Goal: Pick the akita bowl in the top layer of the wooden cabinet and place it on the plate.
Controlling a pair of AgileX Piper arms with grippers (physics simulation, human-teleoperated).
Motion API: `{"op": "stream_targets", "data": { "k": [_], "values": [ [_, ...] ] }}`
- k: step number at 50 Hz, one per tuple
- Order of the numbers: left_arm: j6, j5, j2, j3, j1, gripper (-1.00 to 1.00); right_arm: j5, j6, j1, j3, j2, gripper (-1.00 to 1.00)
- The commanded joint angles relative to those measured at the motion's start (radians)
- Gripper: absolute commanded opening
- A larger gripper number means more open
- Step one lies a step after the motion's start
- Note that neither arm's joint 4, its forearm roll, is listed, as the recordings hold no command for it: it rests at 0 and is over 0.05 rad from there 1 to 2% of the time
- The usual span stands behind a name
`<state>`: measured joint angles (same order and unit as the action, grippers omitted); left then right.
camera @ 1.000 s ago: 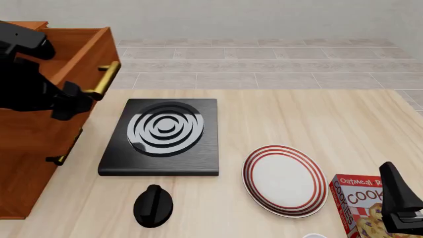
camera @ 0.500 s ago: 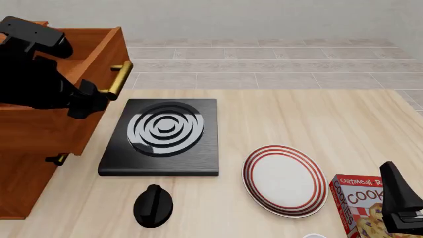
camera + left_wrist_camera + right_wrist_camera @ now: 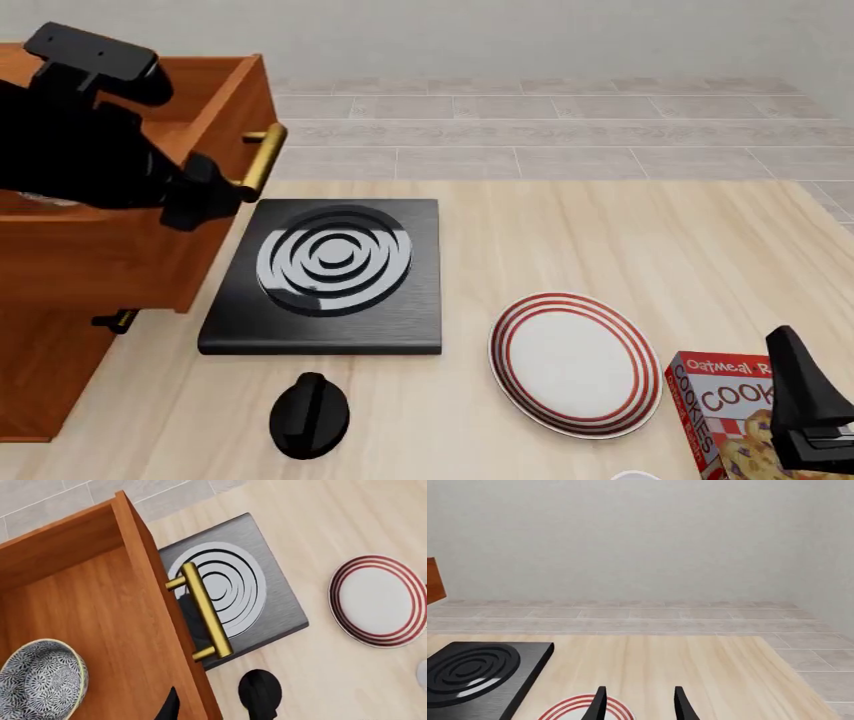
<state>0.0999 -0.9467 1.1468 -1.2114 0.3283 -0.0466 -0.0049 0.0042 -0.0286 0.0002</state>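
In the front view the left arm's dark bulk at upper left hides most of the drawer (image 3: 200,130) and the left claw itself, so whether it is open or closed cannot be told. The left wrist view shows the drawer pulled out of the cabinet (image 3: 54,350), with the bowl (image 3: 40,682) lying inside at lower left, partly cut off by the frame edge. The plate (image 3: 574,363) sits bare on the worktop (image 3: 641,240) at lower right. The right claw (image 3: 639,702) hangs open, gripping nothing.
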Motion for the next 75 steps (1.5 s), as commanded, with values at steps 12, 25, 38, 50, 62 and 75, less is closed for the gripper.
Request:
{"op": "stream_targets", "data": {
  "k": [12, 25, 38, 50, 62, 75],
  "values": [
    [-0.036, -0.045, 0.032, -0.114, 0.065, 1.0, -0.001, 0.001, 0.0, -0.001, 0.0, 1.0],
    [-0.104, -0.117, 0.043, -0.19, 0.102, 1.0, -0.003, 0.002, -0.001, -0.002, 0.0, 1.0],
    [-0.079, -0.185, 0.06, -0.284, 0.061, 1.0, -0.002, 0.0, 0.001, -0.003, 0.0, 1.0],
    [-0.055, -0.246, 0.09, -0.393, 0.038, 1.0, -0.003, -0.006, 0.003, -0.003, 0.0, 1.0],
    [0.012, -0.273, 0.104, -0.429, -0.036, 1.0, -0.003, -0.008, 0.004, -0.001, 0.0, 1.0],
    [0.029, -0.273, 0.109, -0.433, -0.095, 1.0, -0.003, -0.01, 0.004, -0.002, 0.0, 1.0]
  ]
}}
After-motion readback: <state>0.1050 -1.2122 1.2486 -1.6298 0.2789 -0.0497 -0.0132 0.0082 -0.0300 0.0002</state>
